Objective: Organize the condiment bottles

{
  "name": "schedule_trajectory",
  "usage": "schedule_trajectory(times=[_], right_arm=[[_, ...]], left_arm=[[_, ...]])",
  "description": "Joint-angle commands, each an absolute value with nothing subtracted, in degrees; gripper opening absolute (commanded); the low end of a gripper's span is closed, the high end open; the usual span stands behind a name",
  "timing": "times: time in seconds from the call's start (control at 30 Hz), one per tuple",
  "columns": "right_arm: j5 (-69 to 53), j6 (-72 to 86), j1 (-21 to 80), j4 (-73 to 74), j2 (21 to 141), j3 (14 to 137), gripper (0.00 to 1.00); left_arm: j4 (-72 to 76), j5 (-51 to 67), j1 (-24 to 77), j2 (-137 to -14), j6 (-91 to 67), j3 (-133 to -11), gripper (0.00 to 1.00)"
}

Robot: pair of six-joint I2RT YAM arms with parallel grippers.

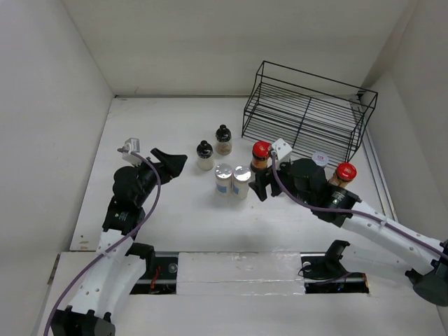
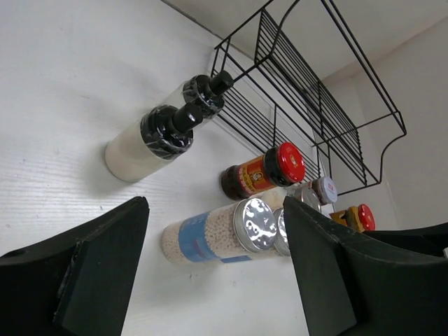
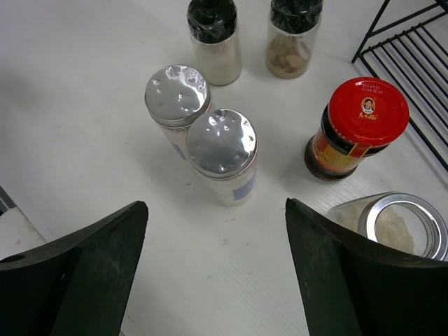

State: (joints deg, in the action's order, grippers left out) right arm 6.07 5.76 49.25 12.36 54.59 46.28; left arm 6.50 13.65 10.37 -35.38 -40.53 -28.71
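Spread claw point(image 3: 215, 208) faces two silver-lidded bottles point(image 3: 222, 140), a red-capped jar point(image 3: 367, 112), seemingly a clear jar point(image 3: 392, 225).

We count eight condiment bottles on the bench point(image 1: 175, 210): two black-capped pale bottles point(image 1: 204, 155) point(image 1: 223, 139), two silver-lidded blue-labelled jars point(image 1: 224, 178) point(image 1: 241, 180), two red-capped amber jars point(image 1: 260, 155) point(image 1: 344, 173), one white-capped jar, and one clear silver-lidded jar point(image 3: 402, 227). We record one black wire rack point(image 1: 308, 115).
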Motion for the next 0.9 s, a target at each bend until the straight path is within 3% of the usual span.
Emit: schedule_trajectory(times=[0.0,0.43,0.53,0.7,0.87], right_arm=[[8.08,5.1,49.83,11.24,53.79,46.15,0.85],[8.17,6.33,49.83,9.49,55.46,44.74,0.85],[7.65,5.71,49.83,8.96,55.46,44.74,0.81],[6.52,5.71,49.83,7.48,58.09,43.77,0.84],[6.5,5.71,49.83,4.41,63.89,44.56,0.89]], left_arm=[[10.81,16.08,10.2,-35.51,-40.17,-30.67,0.74],[6.68,17.31,10.2,-36.12,-38.32,-33.49,0.82],[6.15,17.93,10.2,-36.12,-37.1,-34.88,0.84],[-4.7,15.31,10.2,-36.12,-31.65,-44.87,0.73],[-13.7,8.18,10.2,-37.44,-24.71,-51.93,0.73]])
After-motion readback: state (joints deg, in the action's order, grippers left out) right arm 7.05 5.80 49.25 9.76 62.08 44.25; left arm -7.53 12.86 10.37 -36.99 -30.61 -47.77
